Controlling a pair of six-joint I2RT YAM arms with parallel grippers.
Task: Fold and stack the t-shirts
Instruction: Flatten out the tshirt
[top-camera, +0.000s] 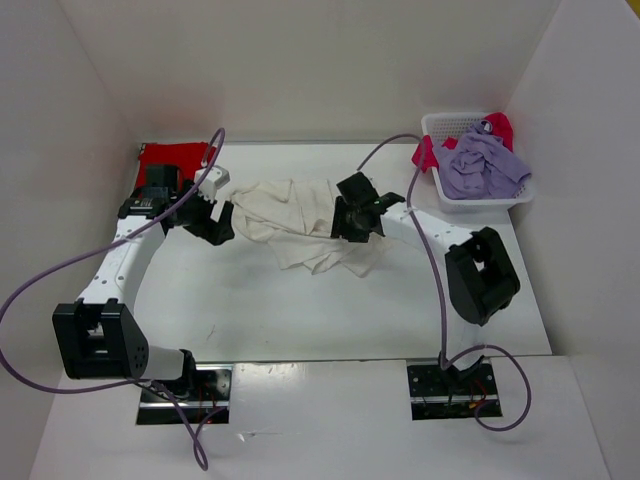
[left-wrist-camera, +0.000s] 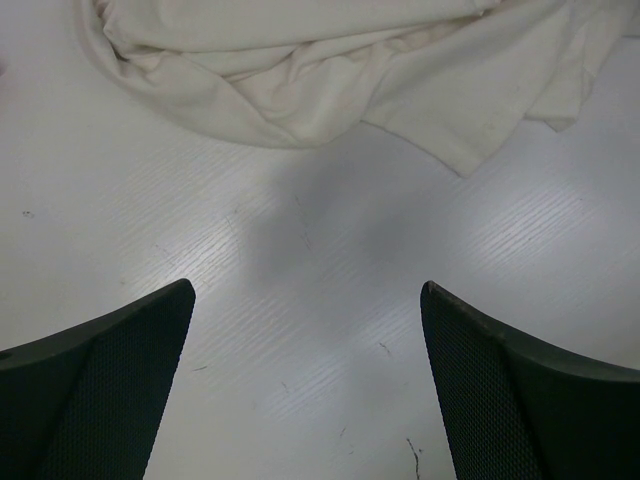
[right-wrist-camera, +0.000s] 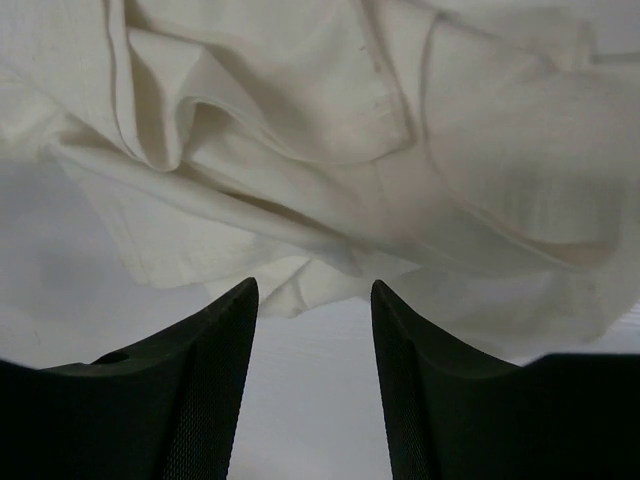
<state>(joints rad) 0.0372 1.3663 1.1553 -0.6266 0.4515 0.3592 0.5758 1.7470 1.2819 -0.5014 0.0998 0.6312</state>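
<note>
Off-white shirt (top-camera: 300, 215) crumpled mid-table, bare table (top-camera: 250, 310) beyond its near edge. Left gripper (left-wrist-camera: 306, 287) gapes wide, empty — right gripper (right-wrist-camera: 314, 284) half-spread, empty.

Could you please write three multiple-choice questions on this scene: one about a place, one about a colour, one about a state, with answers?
1. The red t-shirt lies: A) far left; B) middle; C) near edge.
2. On top in the basket is a t-shirt coloured: A) green; B) lavender; C) black.
3. The left gripper is: A) shut on cloth; B) open, empty; C) unseen.
Answers: A, it lies in the far left corner; B, the lavender t-shirt lies uppermost; B, bare table shows between its fingers.
</note>
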